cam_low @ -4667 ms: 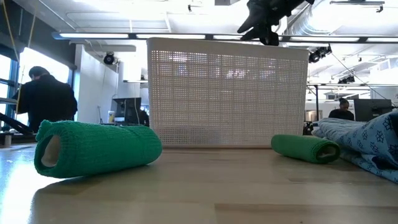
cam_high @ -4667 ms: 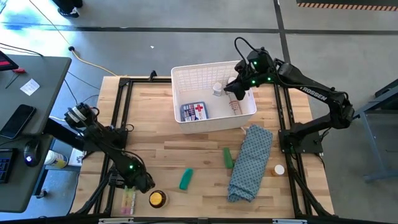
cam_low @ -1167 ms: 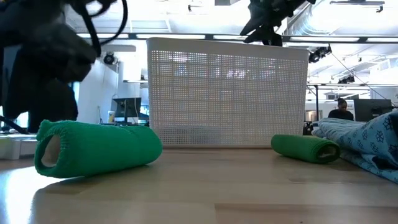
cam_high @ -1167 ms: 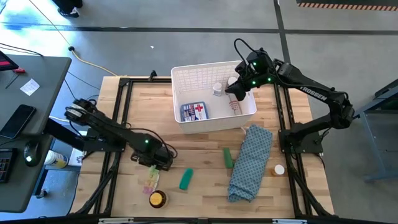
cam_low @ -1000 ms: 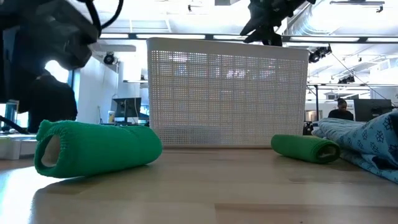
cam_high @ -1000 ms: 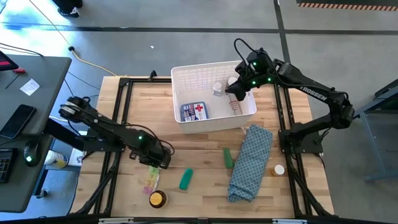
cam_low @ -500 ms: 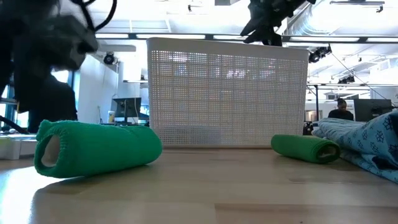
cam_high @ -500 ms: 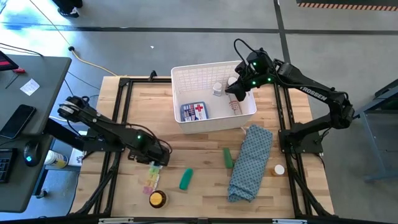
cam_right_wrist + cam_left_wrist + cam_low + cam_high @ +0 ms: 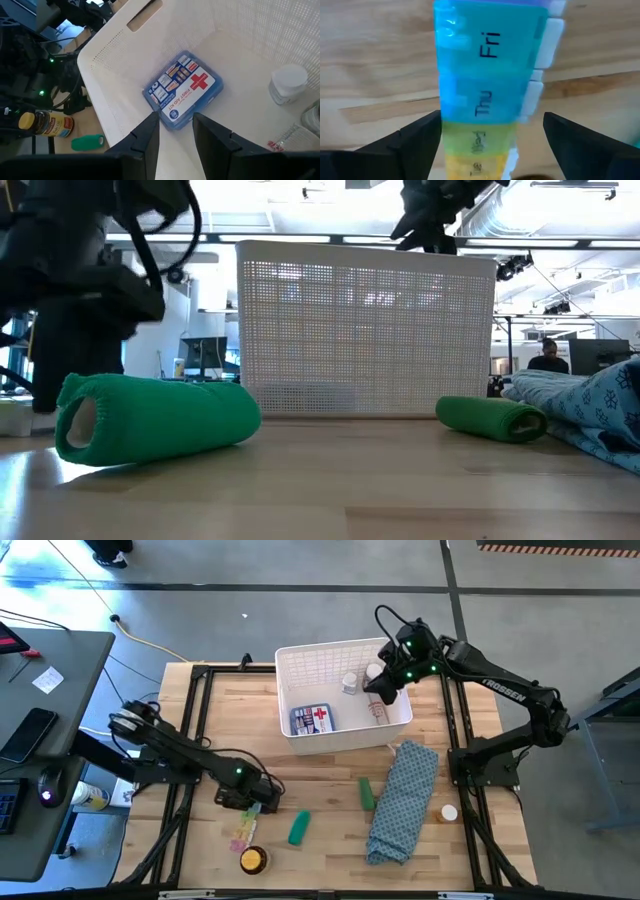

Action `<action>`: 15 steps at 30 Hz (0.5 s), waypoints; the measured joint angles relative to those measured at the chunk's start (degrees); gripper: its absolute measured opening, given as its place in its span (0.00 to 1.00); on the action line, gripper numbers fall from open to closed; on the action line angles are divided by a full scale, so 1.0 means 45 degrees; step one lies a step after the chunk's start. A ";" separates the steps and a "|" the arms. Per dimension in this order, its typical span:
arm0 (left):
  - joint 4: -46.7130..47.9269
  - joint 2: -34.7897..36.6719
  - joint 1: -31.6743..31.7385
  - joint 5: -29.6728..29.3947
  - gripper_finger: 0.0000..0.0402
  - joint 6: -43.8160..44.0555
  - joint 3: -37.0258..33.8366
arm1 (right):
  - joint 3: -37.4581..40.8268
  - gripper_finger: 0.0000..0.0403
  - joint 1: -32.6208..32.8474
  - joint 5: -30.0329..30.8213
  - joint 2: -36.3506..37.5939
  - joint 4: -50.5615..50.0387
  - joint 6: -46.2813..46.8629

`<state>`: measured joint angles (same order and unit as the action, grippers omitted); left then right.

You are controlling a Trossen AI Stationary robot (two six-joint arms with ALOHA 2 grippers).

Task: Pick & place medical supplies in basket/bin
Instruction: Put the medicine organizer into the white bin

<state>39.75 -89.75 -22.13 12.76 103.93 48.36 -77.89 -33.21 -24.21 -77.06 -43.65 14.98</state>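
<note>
The rainbow pill organiser strip (image 9: 242, 831) lies flat on the wooden table at the near left. My left gripper (image 9: 251, 808) points down over its far end. It is open, with one finger (image 9: 415, 140) on each side of the strip (image 9: 485, 105); I see no touch. My right gripper (image 9: 383, 683) hangs above the far right corner of the white basket (image 9: 290, 680), its fingers (image 9: 150, 132) a little apart with nothing between them. In the basket lie the red-cross pack (image 9: 182, 90), a white-capped bottle (image 9: 287, 85) and a pinkish tube (image 9: 378, 712).
Two green tubes (image 9: 299, 828) (image 9: 366, 792) and a dark bottle with a yellow cap (image 9: 253, 860) lie on the table near the front. A long blue patterned cloth (image 9: 402, 802) lies at the right, with a small white-capped bottle (image 9: 449, 812) beside it. People show in the room behind.
My left gripper has moved level over the far end of the pill organiser strip, which has stayed where it lay. My right gripper has kept still above the basket.
</note>
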 joint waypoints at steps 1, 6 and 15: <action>0.0014 -0.0075 -0.0005 0.0067 0.92 -0.0070 -0.0007 | 0.0000 0.27 0.0000 -0.0004 0.0000 -0.0056 -0.0005; -0.0408 -0.0298 -0.0005 0.0319 0.84 -0.0152 -0.0013 | 0.0000 0.27 0.0000 -0.0051 0.0000 -0.0236 -0.0101; -0.0596 -0.0289 -0.0005 0.0368 0.76 -0.0761 -0.0010 | 0.0000 0.27 0.0000 -0.0030 0.0000 -0.0294 -0.0247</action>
<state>37.07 -91.05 -22.15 14.42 100.50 48.31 -77.89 -33.21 -24.35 -77.06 -44.97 13.87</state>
